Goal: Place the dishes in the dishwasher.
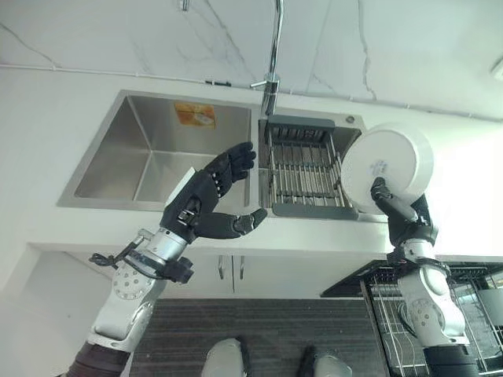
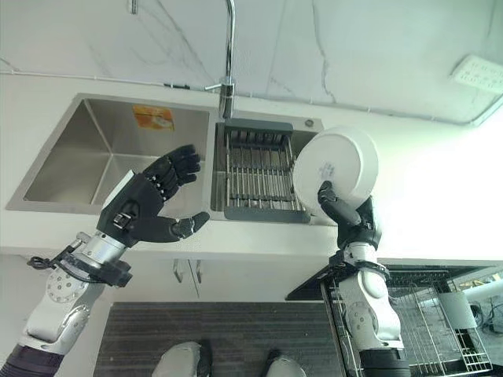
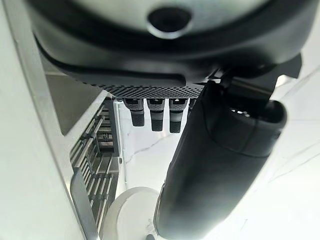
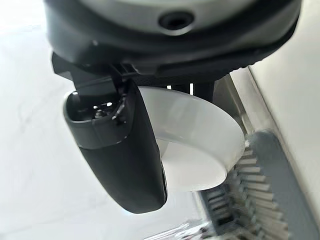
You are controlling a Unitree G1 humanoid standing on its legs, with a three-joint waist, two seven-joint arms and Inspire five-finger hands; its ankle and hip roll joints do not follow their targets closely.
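Your left arm rises from the lower left of the frame toward the centre, wrist bent, and your left hand (image 1: 206, 200) sits mid-frame with its fingers spread and nearly straight, thumb stretched out below them toward the right, holding nothing. Your right arm stands almost upright at the right side of the frame; your right hand (image 1: 397, 208) is pinched on a white bowl (image 1: 389, 166), thumb across its underside.

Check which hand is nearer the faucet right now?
Left. The left hand hangs open over the sink's divider, just short of the faucet. The right hand grips a white plate past the drying rack, further off.
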